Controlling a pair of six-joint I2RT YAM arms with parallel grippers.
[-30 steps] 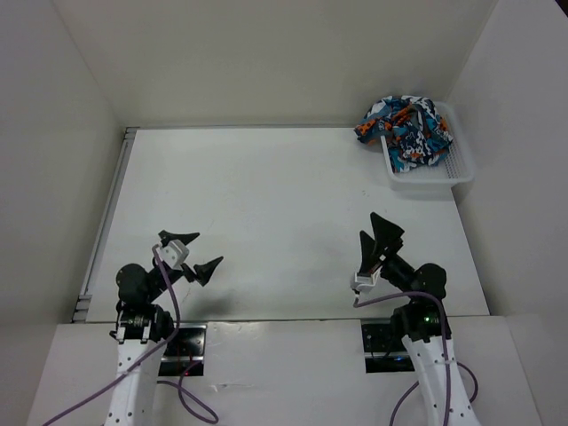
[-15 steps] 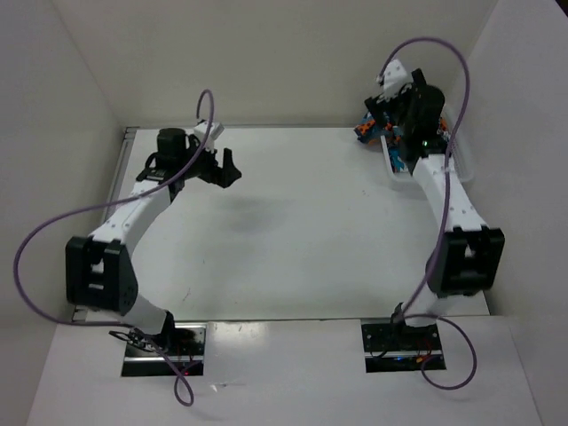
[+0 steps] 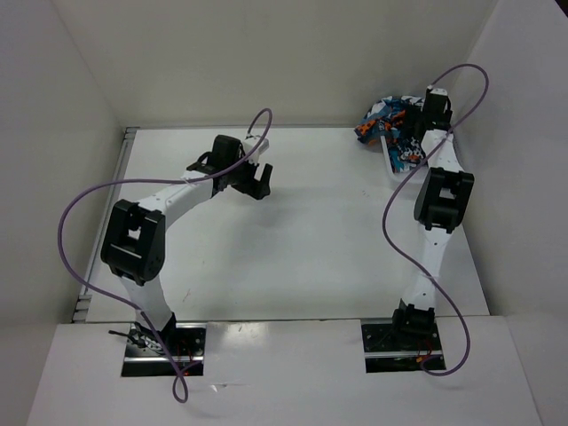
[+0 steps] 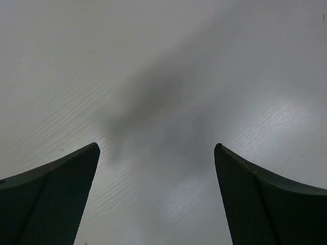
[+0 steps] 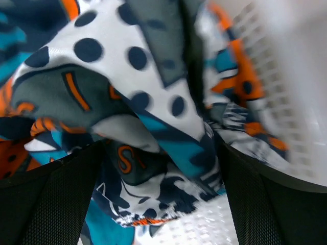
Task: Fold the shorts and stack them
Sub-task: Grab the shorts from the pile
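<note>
over the left middle of the counter, the left fingers are held wide apart above the bare surface; nothing is gripped or touched by them. farther off, at the far right corner, the right arm is stretched out to the white mesh basket, where the shorts are bunched in a crumpled heap, partly spilled over the basket's far left rim. the right fingers are also spread to full width and are set either side of a raised fold of the patterned fabric. no grip is made on it, and whether the cloth is touched by them cannot be told. the step in hand is judged to be the pick-up from the basket; folding and stacking are not yet begun. for the next move, the right fingers would need to be closed on that fold and the shorts lifted out and carried to the open counter, where the left fingers could be brought in to help spread the fabric flat.
</note>
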